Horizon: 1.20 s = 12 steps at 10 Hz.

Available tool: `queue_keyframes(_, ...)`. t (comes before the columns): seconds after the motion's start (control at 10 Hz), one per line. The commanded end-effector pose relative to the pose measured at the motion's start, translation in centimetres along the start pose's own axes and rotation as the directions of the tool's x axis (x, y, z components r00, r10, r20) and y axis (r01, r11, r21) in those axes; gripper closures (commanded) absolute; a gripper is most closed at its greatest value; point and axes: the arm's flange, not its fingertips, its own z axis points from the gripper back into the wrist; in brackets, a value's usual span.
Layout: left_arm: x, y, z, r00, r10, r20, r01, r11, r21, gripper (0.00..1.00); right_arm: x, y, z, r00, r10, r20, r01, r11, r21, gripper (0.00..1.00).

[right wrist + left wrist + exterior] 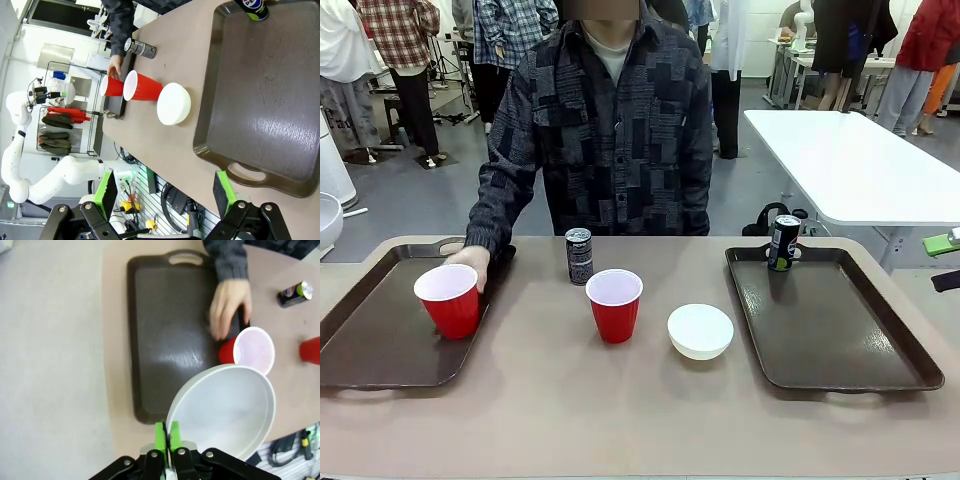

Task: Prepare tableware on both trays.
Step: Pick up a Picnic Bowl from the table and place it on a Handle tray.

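**Bench** (pixel 620 410): tan top, with a person standing at the far side.

**Left tray** (pixel 365 335), **right tray** (pixel 840 330): dark brown, one at each end of the bench.

**Held bowl** (pixel 225 410): white, hanging over the near end of the left tray. Its rim is pinched between the jaws of the left gripper (pixel 167 435).

**Bench bowl** (pixel 700 330): white, upright on bare bench between the middle cup and the right tray.

**Left cup** (pixel 448 300): red, upright in the left tray at its right rim. The person's hand (pixel 470 262) touches its far side.

**Middle cup** (pixel 614 305): red, upright on the bench between the trays.

**Bench can** (pixel 579 255): dark, upright, just behind the middle cup.

**Tray can** (pixel 782 242): dark, upright in the far left corner of the right tray.

**Right gripper** (pixel 165 195): jaws spread wide and empty, off the handle end of the right tray.
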Motion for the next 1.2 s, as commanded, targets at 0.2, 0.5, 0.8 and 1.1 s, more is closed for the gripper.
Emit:
queue_keyframes(0.2, 0.3, 0.0, -0.3, 1.0, 0.002, -0.004, -0.002, 1.0, 0.002, 0.96, 0.0, -0.1, 0.0, 1.0, 0.004, 0.005, -0.004, 1.0, 0.017, 0.0)
queue_keyframes(0.5, 0.5, 0.0, -0.5, 1.0, 0.003, -0.008, -0.003, 1.0, 0.003, 0.96, 0.0, -0.1, 0.0, 1.0, 0.004, 0.005, -0.004, 1.0, 0.017, 0.0)
queue_keyframes(0.8, 3.4, -3.0, -8.3, 0.991, 0.0, -0.136, 0.012, 0.996, 0.083, 0.96, 0.0, -0.1, 0.0, 1.0, 0.004, 0.005, -0.004, 1.0, 0.017, 0.0)
queue_keyframes(1.1, 5.2, -2.6, -11.9, 0.986, 0.062, -0.153, -0.043, 0.991, 0.126, 0.96, 0.0, -0.1, 0.0, 1.0, 0.004, 0.005, -0.004, 1.0, 0.017, 0.0)
